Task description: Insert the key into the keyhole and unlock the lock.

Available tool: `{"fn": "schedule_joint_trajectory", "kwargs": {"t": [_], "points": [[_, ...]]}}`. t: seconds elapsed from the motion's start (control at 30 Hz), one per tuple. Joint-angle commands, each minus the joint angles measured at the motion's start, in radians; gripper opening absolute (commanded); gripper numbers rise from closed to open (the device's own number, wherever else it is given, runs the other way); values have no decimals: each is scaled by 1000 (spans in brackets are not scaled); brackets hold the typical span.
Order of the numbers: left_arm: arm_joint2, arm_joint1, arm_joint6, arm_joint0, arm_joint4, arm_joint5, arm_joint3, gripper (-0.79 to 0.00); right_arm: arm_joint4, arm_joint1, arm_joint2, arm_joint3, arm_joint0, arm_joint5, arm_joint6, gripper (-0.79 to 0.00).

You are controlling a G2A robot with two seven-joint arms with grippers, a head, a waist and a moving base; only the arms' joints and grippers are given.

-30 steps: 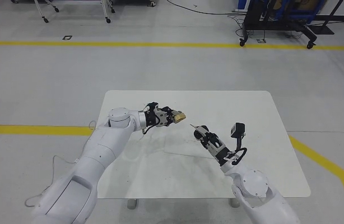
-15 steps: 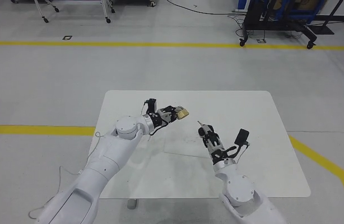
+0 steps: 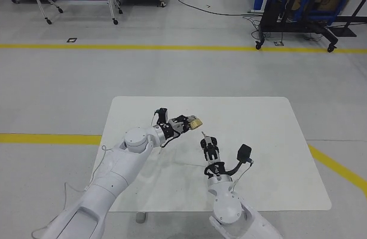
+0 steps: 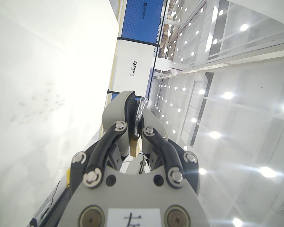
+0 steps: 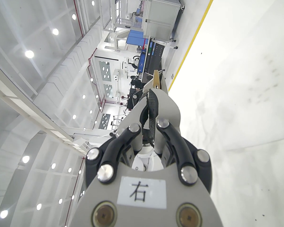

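Observation:
My left gripper [image 3: 184,123] is shut on the brass padlock [image 3: 195,122], holding it in the air over the white table [image 3: 267,119], left of its middle. In the left wrist view the lock's brass body [image 4: 134,148] sits deep between the fingers, with its shiny shackle [image 4: 142,106] at my left gripper's [image 4: 135,105] tips. My right gripper [image 3: 206,143] is just in front and to the right, shut on the thin key [image 3: 202,133], which points up at the lock across a small gap. In the right wrist view the lock [image 5: 156,79] shows just past my right gripper [image 5: 152,93]; its pads hide the key.
The table's front half lies bare under both arms. Yellow floor lines [image 3: 171,46] run behind and beside the table. A dark wheeled rack [image 3: 297,27] and a frame on casters [image 3: 82,9] stand far back on the floor.
My right gripper has swung left with the key and now sits closer below the lock. The left gripper with the lock shifted slightly, then held still.

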Motion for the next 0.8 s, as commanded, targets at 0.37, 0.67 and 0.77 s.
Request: {"fn": "schedule_joint_trajectory", "kwargs": {"t": [0.37, 0.67, 0.77], "points": [[3, -13, -2, -2, 35, -7, 15, -785, -25, -44, -30, 60, 40, 58, -62, -785], [2, -21, -11, -4, 51, -4, 25, -785, -28, -67, -28, 90, 57, 95, -52, -785], [0, -23, -12, -4, 54, -4, 26, -785, -24, -74, -24, 100, 63, 99, -51, -785]]}}
